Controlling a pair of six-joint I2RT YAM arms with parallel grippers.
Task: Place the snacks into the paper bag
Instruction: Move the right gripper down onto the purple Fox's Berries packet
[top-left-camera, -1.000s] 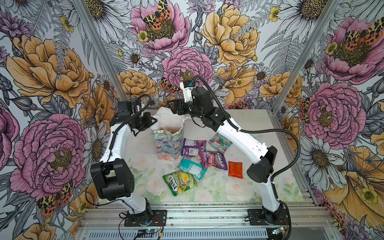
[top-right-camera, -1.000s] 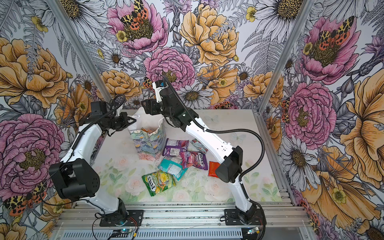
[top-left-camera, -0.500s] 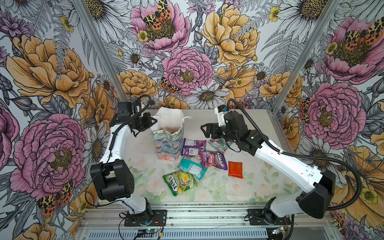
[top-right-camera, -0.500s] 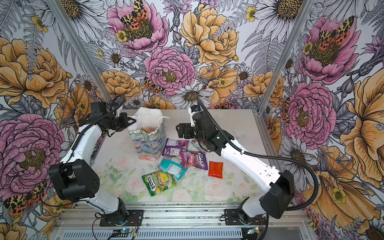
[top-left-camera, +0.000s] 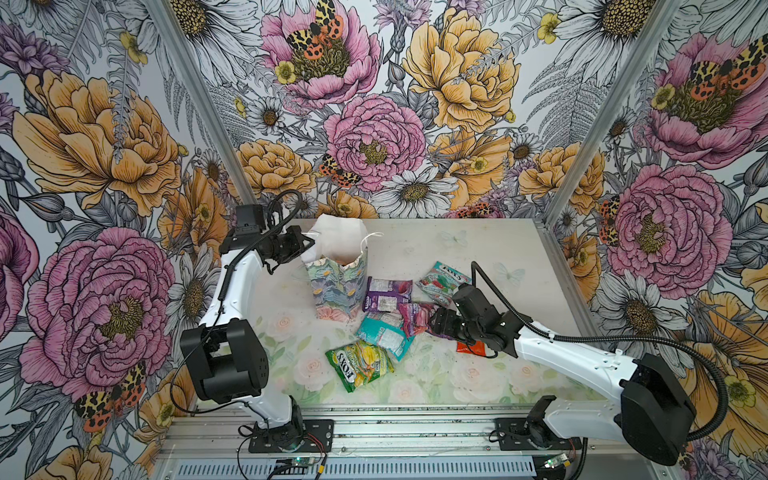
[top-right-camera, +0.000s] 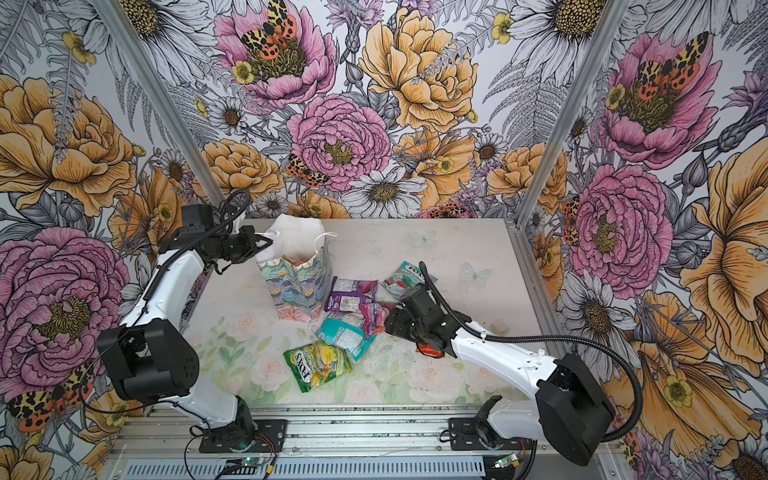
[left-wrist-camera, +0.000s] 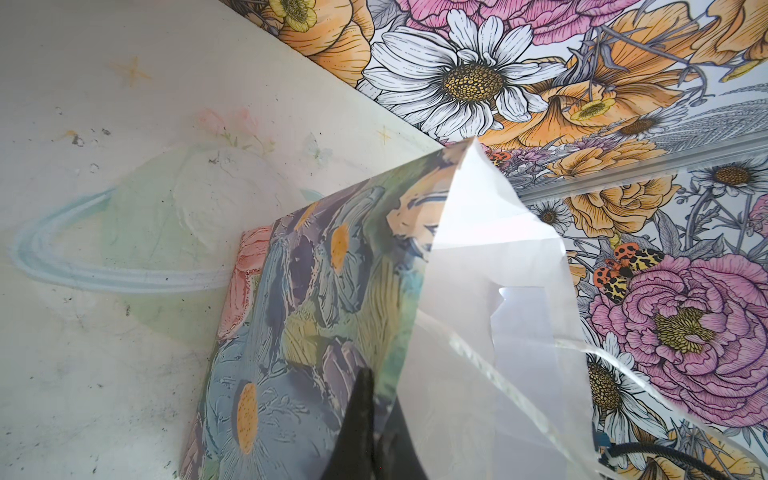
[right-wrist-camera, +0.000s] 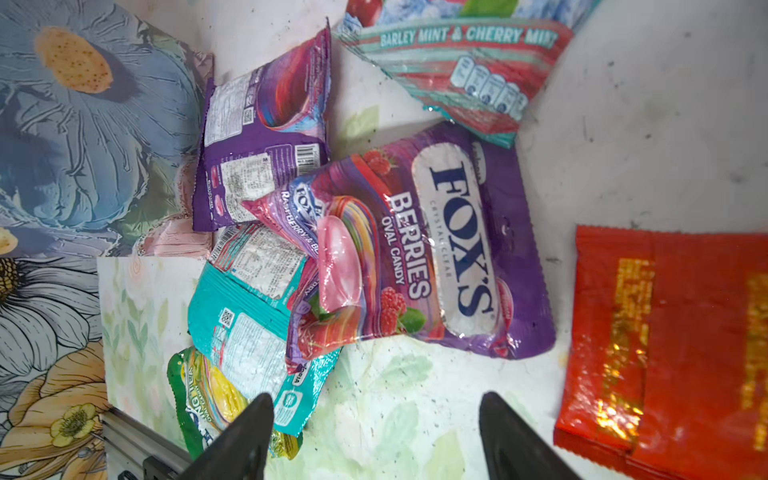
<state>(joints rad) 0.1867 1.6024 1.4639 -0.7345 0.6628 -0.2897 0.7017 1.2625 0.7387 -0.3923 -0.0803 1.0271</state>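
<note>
Snacks lie in a loose cluster just right of the paper bag (top-left-camera: 336, 286), which stands upright at the far left of the table (top-left-camera: 478, 257). From my console I see the purple packet (top-left-camera: 388, 294) touching the bag's base. The mint packet (top-left-camera: 440, 282) is further right, and the berries packet (top-left-camera: 417, 318) overlaps the teal packet (top-left-camera: 384, 336). The green-yellow packet (top-left-camera: 359, 365) is nearest me. The red sachet (top-left-camera: 471, 347) lies partly under the right arm. A bit of orange shows inside the bag (I cannot tell what it is). The left gripper (top-left-camera: 307, 243) is clamped on the bag's left rim, and the wrist view shows a dark finger (left-wrist-camera: 363, 415) against the printed side of the bag. The right gripper (right-wrist-camera: 374, 401) hangs low beside the berries packet, jaws wide apart and holding nothing.
</note>
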